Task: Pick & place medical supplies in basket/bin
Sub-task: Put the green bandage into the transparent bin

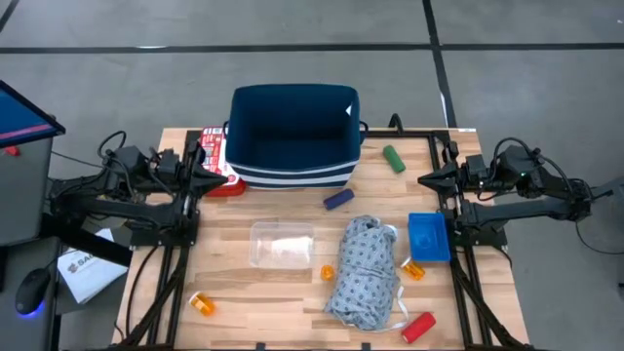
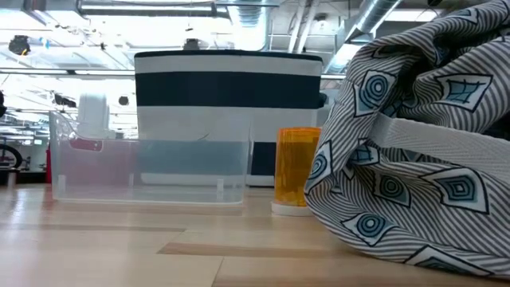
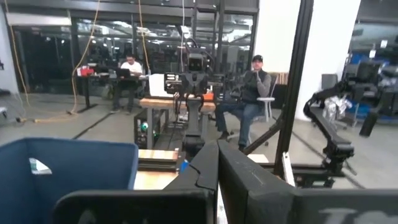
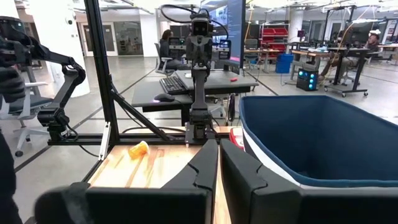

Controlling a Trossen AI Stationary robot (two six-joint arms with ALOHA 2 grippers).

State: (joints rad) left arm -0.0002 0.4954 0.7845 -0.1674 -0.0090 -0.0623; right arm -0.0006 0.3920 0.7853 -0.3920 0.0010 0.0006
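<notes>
Clear tray point(image 1: 282, 242) beside garment point(image 1: 365, 268) (touching? unclear)

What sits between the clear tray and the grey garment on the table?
In the high view, one small orange pill bottle lies between the clear tray and the grey garment. The low view shows it standing upright.
</notes>
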